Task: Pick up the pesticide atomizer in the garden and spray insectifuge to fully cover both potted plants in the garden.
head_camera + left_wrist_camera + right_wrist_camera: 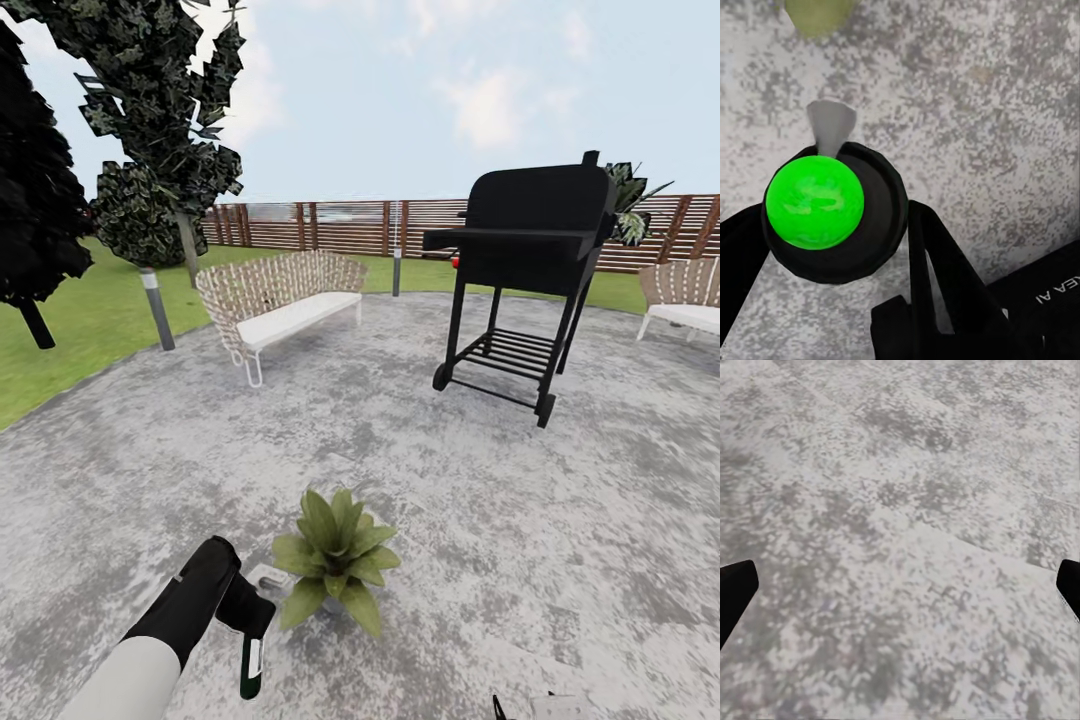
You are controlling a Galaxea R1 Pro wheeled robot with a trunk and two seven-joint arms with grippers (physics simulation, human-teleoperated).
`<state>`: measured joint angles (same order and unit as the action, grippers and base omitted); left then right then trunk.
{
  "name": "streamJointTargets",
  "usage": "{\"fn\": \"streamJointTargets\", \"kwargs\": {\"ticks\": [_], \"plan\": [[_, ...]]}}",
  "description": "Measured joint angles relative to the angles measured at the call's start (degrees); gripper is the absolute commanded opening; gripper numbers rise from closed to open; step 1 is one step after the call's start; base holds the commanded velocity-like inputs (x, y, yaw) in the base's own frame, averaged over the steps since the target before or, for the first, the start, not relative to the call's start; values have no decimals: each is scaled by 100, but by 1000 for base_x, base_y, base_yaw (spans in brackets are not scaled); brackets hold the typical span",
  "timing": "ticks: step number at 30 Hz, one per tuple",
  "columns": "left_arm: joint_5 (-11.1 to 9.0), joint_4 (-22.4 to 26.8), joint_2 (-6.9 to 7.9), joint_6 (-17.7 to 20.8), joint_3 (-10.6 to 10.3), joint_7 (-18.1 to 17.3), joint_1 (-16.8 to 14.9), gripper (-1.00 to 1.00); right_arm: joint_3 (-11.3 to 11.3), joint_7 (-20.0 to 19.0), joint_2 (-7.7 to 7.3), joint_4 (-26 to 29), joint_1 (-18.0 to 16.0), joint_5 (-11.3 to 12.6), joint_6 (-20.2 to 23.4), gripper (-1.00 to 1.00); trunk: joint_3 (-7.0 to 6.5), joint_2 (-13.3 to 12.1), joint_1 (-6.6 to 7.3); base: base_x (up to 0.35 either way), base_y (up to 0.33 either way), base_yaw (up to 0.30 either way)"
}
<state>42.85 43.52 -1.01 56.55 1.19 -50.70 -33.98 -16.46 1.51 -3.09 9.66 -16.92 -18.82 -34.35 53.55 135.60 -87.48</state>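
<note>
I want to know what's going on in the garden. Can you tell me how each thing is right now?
Sprayer: held in the left gripper, beside the plant.
Left gripper: shut on the sprayer.
Right gripper: open, holding nothing, over the stone patio.
Potted plant: upright on the patio, leaves green, no white specks visible.
Grill: lid closed.
Wicker bench: nobody sitting.

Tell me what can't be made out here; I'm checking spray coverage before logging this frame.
Head view: spray specks on the potted plant are too small to tell.
Left wrist view: the pesticide atomizer, gripped in the left pincer, is seen end-on, body hidden behind its top.
Right wrist view: the right pincer is cut off by both side edges.
</note>
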Motion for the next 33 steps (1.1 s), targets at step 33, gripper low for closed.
{"fn": "streamJointTargets", "kwargs": {"ticks": [33], "plan": [[-19, -491, -165, 147, -785, -707, -913, -100, 5, -8, 6, -11, 0, -23, 9, 100, 0, 0, -3, 8, -66, 55]]}}
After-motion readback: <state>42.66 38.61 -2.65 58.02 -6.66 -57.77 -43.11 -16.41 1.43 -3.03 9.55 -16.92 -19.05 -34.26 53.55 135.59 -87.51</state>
